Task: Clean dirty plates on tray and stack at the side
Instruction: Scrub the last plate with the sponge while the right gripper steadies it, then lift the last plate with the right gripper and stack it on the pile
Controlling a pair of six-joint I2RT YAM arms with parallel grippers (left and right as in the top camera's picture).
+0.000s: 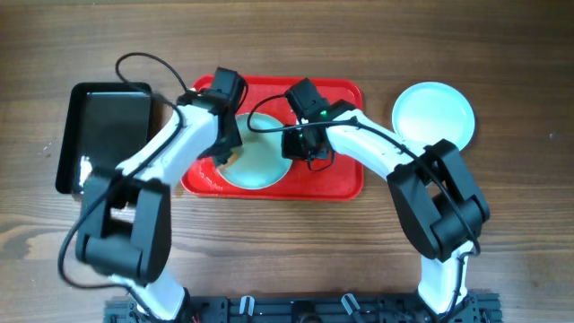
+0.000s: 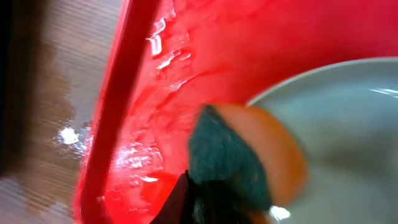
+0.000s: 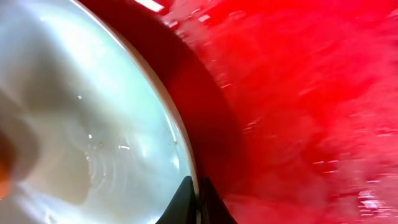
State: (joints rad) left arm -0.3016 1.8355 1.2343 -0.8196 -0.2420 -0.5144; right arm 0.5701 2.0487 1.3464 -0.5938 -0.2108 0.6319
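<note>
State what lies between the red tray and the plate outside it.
Only bare wooden table separates the tray from that plate, per the overhead view.

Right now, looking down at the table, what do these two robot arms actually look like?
The left arm and right arm both have smooth white tubular links joined by bulky black housings. Thin black cables loop off each. A small green light glows near the right wrist. The right gripper has dark, pointed fingers.
</note>
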